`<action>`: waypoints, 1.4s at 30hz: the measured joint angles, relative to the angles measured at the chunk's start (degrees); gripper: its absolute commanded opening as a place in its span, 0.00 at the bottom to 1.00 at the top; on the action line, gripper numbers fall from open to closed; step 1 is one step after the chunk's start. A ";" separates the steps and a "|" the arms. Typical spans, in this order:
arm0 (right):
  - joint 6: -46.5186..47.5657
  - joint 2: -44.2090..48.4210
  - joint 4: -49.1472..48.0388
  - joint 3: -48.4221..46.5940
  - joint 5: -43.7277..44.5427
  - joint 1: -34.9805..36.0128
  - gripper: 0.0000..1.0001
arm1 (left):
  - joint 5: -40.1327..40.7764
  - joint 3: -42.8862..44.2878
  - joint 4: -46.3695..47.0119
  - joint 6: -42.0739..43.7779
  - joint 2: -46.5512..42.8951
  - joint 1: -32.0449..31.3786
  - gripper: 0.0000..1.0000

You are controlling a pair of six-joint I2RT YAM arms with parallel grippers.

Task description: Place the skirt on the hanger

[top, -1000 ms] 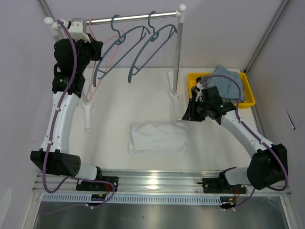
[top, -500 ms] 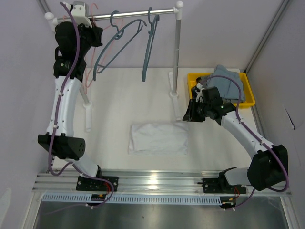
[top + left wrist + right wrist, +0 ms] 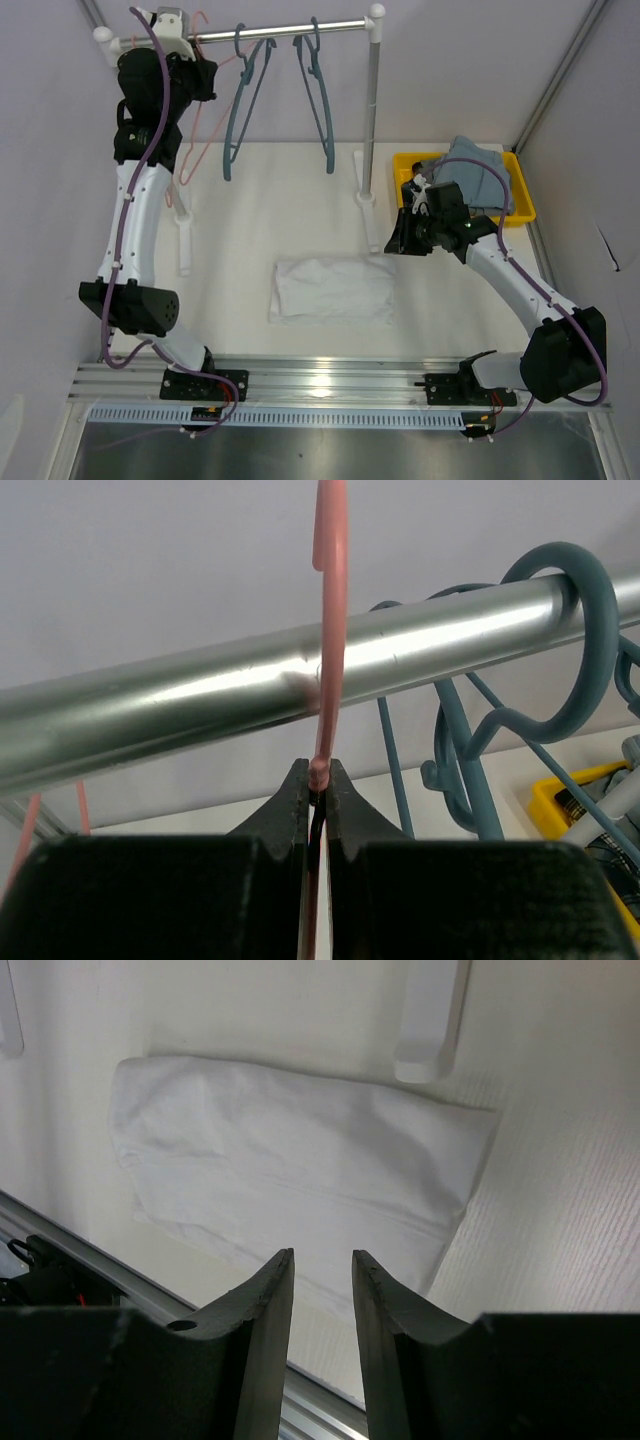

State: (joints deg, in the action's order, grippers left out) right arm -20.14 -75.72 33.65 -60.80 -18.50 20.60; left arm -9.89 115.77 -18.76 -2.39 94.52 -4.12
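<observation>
The white skirt (image 3: 333, 290) lies folded flat on the table; it also shows in the right wrist view (image 3: 290, 1150). My left gripper (image 3: 203, 78) is raised to the left end of the metal rail (image 3: 290, 30) and is shut on the thin pink hanger (image 3: 188, 150). In the left wrist view the jaws (image 3: 318, 775) pinch the pink hanger's neck (image 3: 330, 630), which runs up across the rail (image 3: 200, 695). My right gripper (image 3: 396, 240) hovers just right of the skirt, slightly open and empty, and the right wrist view (image 3: 322, 1255) shows the same.
Two teal hangers (image 3: 243, 110) (image 3: 320, 100) hang on the rail. The rack's right post (image 3: 372, 110) stands beside a yellow bin (image 3: 512, 175) holding grey clothes (image 3: 475, 165). The rack's white foot (image 3: 183, 245) lies left of the skirt.
My left arm lifted the pink hanger higher along the rail. The two teal hangers swung from tilted to hanging nearly straight. The right arm and skirt stayed put.
</observation>
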 measured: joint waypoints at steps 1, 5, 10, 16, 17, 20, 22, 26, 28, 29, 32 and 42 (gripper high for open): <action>0.13 0.00 0.02 0.00 0.00 0.00 0.36 | -0.04 -0.35 0.09 0.04 -0.39 0.00 0.00; 0.48 0.00 0.02 0.00 0.00 0.00 0.36 | -0.61 -0.44 0.68 0.39 -1.42 0.00 0.00; 0.55 0.00 0.00 0.04 -0.02 0.00 0.36 | -1.01 -0.50 1.16 0.55 -3.10 0.00 0.00; 0.61 0.00 0.02 0.04 -0.02 0.00 0.36 | -1.29 -2.34 1.88 0.90 -5.09 0.00 0.00; 0.68 0.00 0.02 0.04 -0.02 0.00 0.36 | -1.36 -3.85 2.01 0.90 -6.03 0.00 0.00; 0.74 0.00 0.02 0.04 -0.02 0.00 0.36 | -1.42 -10.49 3.69 0.72 -9.97 0.00 0.00; 0.74 0.00 0.00 0.04 -0.02 0.00 0.36 | -1.33 -13.79 4.26 0.31 -12.04 -0.02 0.00; 0.74 0.00 0.02 0.04 -0.04 0.00 0.36 | -0.76 -20.24 6.25 -0.72 -16.20 -0.28 0.00; 0.74 0.00 0.00 0.04 -0.04 0.00 0.36 | -0.50 -22.53 6.93 -1.11 -17.86 -0.52 0.00; 0.74 0.00 0.00 0.04 -0.04 0.00 0.36 | -0.28 -23.37 7.13 -1.25 -18.58 -0.74 0.00; 0.74 0.00 0.00 0.07 -0.07 0.00 0.36 | 0.59 -26.14 7.87 -1.77 -20.63 -1.27 0.00; 0.74 -0.02 -0.02 0.07 -0.42 0.00 0.36 | 3.30 -38.49 10.56 -4.59 -26.75 -1.40 0.00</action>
State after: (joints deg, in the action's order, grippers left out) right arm -19.40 -75.75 33.63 -60.73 -18.92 20.60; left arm -6.59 77.28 -8.21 -6.98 67.77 -5.52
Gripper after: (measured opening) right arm 0.358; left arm 0.073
